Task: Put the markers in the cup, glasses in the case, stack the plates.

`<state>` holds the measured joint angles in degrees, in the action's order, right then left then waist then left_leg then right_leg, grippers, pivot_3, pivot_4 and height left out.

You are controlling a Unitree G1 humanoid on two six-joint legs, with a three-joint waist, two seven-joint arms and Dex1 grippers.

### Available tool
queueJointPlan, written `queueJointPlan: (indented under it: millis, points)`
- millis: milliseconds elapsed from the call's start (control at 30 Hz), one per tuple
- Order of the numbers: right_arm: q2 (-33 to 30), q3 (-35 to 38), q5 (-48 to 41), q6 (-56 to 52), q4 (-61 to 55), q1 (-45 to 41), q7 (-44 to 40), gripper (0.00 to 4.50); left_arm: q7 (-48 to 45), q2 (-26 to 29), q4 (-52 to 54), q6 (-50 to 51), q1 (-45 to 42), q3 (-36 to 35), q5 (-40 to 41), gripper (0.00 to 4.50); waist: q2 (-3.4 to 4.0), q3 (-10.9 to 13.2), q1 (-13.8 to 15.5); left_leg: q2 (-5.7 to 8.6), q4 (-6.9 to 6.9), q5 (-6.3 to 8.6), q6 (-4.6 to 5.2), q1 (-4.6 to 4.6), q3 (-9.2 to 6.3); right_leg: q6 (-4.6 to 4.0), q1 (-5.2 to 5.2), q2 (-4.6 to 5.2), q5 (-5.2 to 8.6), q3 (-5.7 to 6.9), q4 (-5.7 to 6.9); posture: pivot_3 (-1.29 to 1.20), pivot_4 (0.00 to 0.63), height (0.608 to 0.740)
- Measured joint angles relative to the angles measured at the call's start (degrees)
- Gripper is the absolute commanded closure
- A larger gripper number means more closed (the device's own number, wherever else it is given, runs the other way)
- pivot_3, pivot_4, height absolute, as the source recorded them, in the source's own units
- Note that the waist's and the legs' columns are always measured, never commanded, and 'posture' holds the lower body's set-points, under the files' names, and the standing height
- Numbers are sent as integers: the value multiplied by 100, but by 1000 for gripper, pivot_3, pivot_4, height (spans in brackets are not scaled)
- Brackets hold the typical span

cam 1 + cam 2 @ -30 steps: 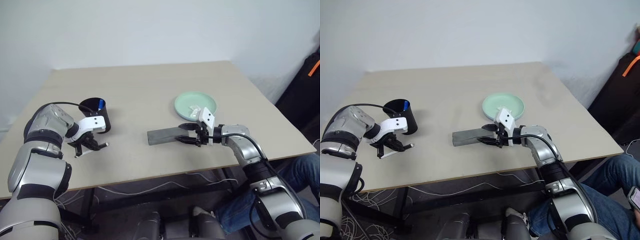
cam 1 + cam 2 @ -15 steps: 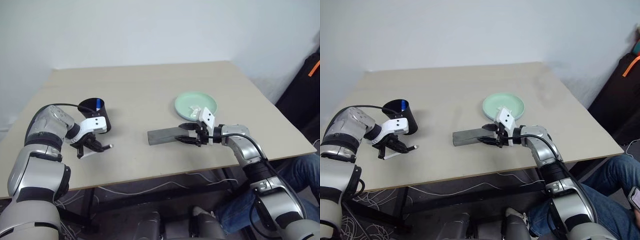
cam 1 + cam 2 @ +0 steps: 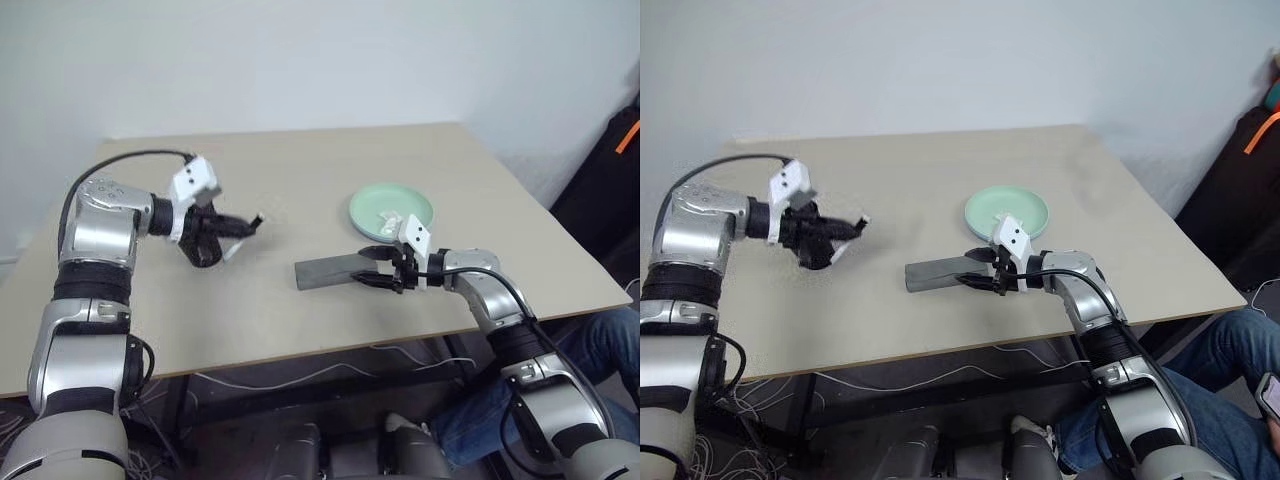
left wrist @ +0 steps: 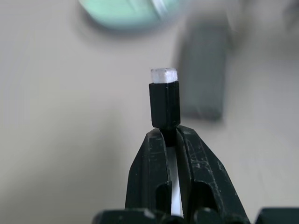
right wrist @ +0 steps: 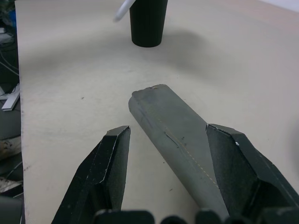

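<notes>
Since a second ago my left gripper (image 3: 243, 226) has come up off the table and swung toward the middle, and it now hangs in the air in front of the black cup (image 5: 147, 21), which is mostly hidden behind my hand in the head views. Its fingers (image 4: 196, 172) are pinched tight on a marker (image 4: 164, 100), whose white body runs back between them while its dark end with a pale tip pokes out past them. My right gripper (image 3: 375, 268) has not shifted. Its two fingers (image 5: 110, 163) stand apart on either side of one end of the grey case (image 3: 328, 272), which lies closed and flat on the table; I cannot tell whether they press on it. Just beyond my right hand sits the mint green plate (image 3: 391, 211), with a small white crumpled scrap (image 3: 389, 220) lying in it. The cup stands upright, well apart from the case, on my left side of the table.

The table (image 3: 300, 170) is a pale beige board with a matte top, bare apart from these few things. Behind it runs a plain white wall (image 3: 320, 60). Under the near edge, loose white cables (image 3: 300, 375) trail across a dark frame. At the right edge a person's leg in blue jeans (image 3: 590, 350) shows, with something black with an orange strap (image 3: 612, 170) behind it.
</notes>
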<state>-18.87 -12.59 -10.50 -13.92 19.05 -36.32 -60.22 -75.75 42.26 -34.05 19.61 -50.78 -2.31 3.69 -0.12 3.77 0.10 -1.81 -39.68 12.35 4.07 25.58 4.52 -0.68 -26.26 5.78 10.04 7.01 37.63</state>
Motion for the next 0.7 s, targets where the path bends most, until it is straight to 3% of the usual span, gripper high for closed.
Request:
queueJointPlan:
  millis: [133, 400, 700]
  points:
    - [-20, 0, 0, -28, -29, 50, 0, 1683, 828, -109, 476, 42, 369, -468, 305, 4480, 0, 0, -21, 0, 0, -1, -1, -6, 0, 7, 4, -2, -5, -2, 3, 0, 0, 721]
    - [-8, -31, 0, -54, -56, 56, -2, 1683, 3184, -365, 959, -1004, 1044, -1414, 384, 4480, -2, -1, -17, 0, -2, -1, -3, -8, 2, 3, 5, 1, -8, -3, 3, 0, 0, 721]
    - [4, -60, 0, -76, -57, 55, -72, 1683, 4211, -458, 979, -1428, 1620, -1579, 414, 4480, -4, -3, 7, 1, -2, -1, -4, -8, 5, 1, 3, 4, -12, -1, 2, 0, 0, 721]
